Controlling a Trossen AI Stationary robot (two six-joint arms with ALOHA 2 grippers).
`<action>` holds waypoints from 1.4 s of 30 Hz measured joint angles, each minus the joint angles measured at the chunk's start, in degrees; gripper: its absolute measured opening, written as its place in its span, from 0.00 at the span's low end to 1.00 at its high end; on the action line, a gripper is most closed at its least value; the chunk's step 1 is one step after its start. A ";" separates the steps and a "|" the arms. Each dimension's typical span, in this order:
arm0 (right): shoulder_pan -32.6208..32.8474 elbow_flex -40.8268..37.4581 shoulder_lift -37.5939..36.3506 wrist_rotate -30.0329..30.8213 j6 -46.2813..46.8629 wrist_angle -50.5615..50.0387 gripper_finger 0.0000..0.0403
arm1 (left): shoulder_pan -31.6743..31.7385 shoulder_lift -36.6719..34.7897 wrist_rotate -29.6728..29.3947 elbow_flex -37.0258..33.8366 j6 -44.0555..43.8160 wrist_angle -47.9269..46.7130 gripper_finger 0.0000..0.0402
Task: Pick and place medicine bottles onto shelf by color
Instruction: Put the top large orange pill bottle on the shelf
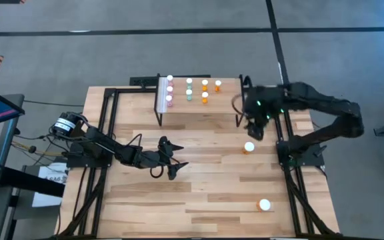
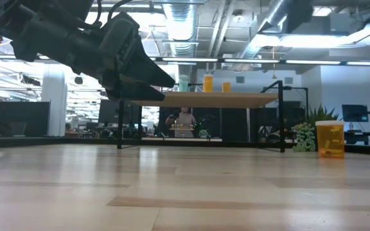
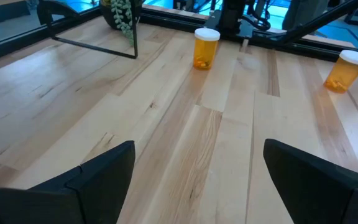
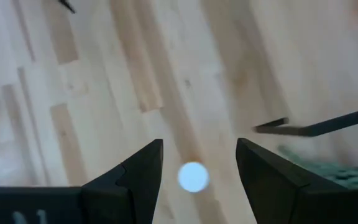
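1. Table point(image 1: 205, 193): wide wood slab carrying everything. You've got two wide orange bottles left on it.
2. Shelf point(image 1: 199, 100): raised board at the far edge. Small bottles stand on it in colour groups: pink point(image 1: 169, 89), teal point(image 1: 189, 89), orange point(image 1: 205, 91).
3. Left arm waits mid-table; left gripper point(image 1: 174, 159) has jaws spread wide, nothing between them.
4. Right gripper point(image 1: 257, 131) hangs just beside the shelf's right end, pointing down. Its jaws are parted, holding nothing. In the right wrist view a white cap point(image 4: 193, 177) shows below and between them, not touched.
5. Near bottle point(image 1: 249, 147): likely your next pick. It stands upright on the table, just below the right gripper.
6. Far bottle point(image 1: 264, 205): near the table's front right.
7. Handling: prob. light, stiff plastic with smooth, slippery sides. Grab the body under the cap, squarely, or it may tip.
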 joint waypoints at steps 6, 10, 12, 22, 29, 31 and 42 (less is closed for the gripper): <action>8.53 -16.34 -9.26 0.35 8.10 9.14 0.56 | 0.00 0.00 0.00 0.00 0.00 0.00 0.86; 12.28 -25.00 -11.66 2.68 11.80 12.08 0.56 | 0.00 0.00 -0.02 0.00 0.00 0.00 0.86; 13.23 -28.44 -11.74 2.83 13.06 12.77 0.56 | 0.00 0.00 -0.02 0.00 0.00 0.00 0.86; 12.18 -40.21 -9.48 3.70 19.35 15.70 0.61 | 0.00 0.02 -0.02 0.00 0.00 -0.03 0.86; 8.19 -41.26 -9.59 3.92 17.08 19.33 0.70 | 0.00 0.02 -0.02 0.00 -0.28 -1.27 0.86; 6.90 -41.26 -9.57 3.94 16.71 19.76 0.73 | -0.01 0.04 -0.02 0.00 -0.32 -1.30 0.86; 4.83 -43.67 -9.53 4.14 15.42 23.99 0.87 | 0.00 0.04 0.00 0.00 -0.51 -1.33 0.86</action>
